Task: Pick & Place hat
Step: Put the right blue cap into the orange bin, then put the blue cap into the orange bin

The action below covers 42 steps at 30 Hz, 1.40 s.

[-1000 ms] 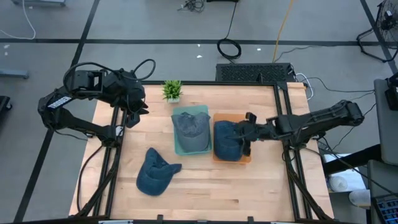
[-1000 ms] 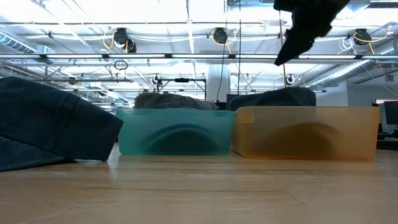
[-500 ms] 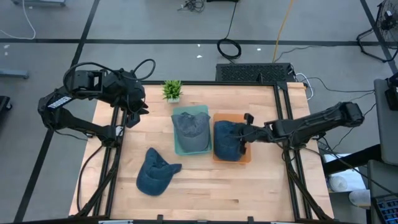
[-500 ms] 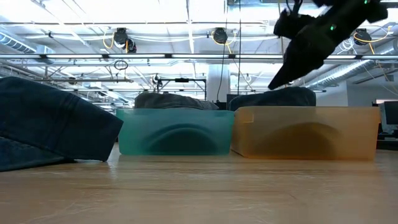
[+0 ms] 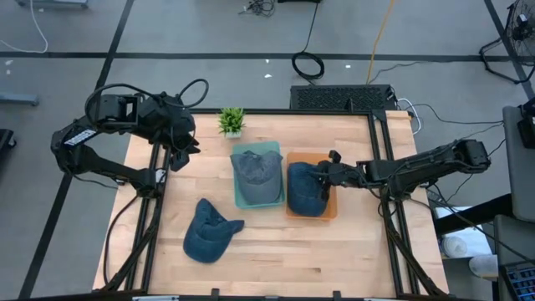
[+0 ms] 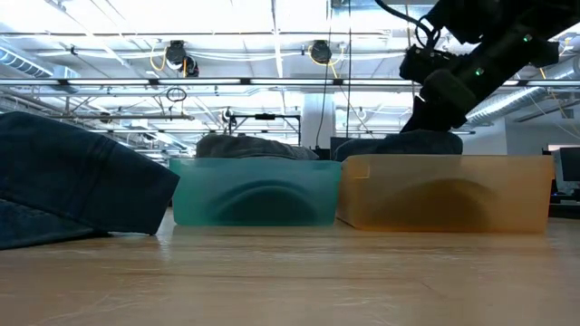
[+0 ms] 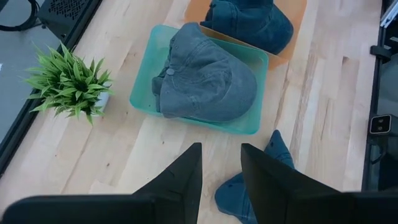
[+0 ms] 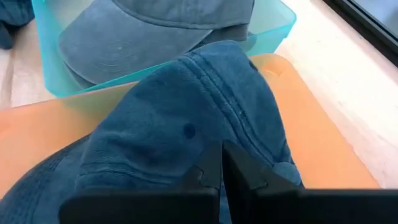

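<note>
Grasping is in hand: right gripper (image 5: 328, 177), at frame centre-right, pinches the blue cap (image 5: 306, 188) in the orange bin (image 5: 332, 211). Next likely calls for lifting clear. Left gripper (image 7: 219, 180), upper left, idles slightly spread.

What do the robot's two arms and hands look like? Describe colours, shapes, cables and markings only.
Both arms are dark, slender, jointed tubes. The left arm carries a looping black cable and a pale label strip. The right arm shows small green lights in the low view. The left hand and right hand each end in two flat black fingers.
</note>
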Motion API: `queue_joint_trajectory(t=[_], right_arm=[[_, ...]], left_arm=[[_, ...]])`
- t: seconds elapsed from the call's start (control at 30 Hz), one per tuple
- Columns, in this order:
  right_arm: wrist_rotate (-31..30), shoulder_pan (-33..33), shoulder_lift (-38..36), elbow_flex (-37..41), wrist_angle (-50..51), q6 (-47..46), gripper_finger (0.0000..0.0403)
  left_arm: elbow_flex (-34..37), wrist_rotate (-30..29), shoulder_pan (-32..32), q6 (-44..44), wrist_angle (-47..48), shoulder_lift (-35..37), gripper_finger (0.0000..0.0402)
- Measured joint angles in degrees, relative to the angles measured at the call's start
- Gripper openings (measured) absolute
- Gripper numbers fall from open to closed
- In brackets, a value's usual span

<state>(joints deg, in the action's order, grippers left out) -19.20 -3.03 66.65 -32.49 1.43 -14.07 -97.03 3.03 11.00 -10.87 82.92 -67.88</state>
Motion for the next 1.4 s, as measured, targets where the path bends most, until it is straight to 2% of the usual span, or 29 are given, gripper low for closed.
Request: queue_joint_trajectory(t=[0.2, 0.3, 0.53, 0.67, 0.77, 0.97, 1.07, 1.4], right_arm=[[0.18, 0.82, 2.96, 0.02, -2.01, 1.16, 0.0], [3.04, 1.74, 7.52, 0.04, -5.02, 1.49, 0.0], [5.11, 3.93, 16.89, 0.01, -12.56, 3.2, 0.0], [7.85, 5.15, 20.07, -0.04, -13.27, 2.94, 0.0], [7.64, 5.33, 20.61, -0.04, -13.88, 4.65, 0.0], [6.6, 6.16, 13.65, 0.09, -11.74, 8.82, 0.0], [4.13, 6.07, 8.7, 0.07, -10.74, 10.44, 0.0], [4.22, 6.06, -1.88, 0.09, -11.08, 10.6, 0.0008]], left_arm=[[0.0, 0.0, 0.0, 0.27, 0.0, 0.0, 0.0118], [0.0, 0.0, 0.0, 0.28, 0.0, 0.0, 0.0118], [0.0, -0.01, 0.0, 0.21, 0.0, 0.0, 0.0118], [0.0, -0.02, 0.0, -0.02, 0.0, 0.0, 0.0118], [0.0, -0.01, 0.0, -0.15, 0.0, 0.0, 0.0118], [0.0, 0.0, -0.02, -1.49, 0.0, 0.0, 0.0118], [0.0, 0.42, -0.02, -1.68, 0.0, 0.0, 0.0118], [0.0, 1.74, -0.02, -1.43, -0.01, 0.0, 0.0118]])
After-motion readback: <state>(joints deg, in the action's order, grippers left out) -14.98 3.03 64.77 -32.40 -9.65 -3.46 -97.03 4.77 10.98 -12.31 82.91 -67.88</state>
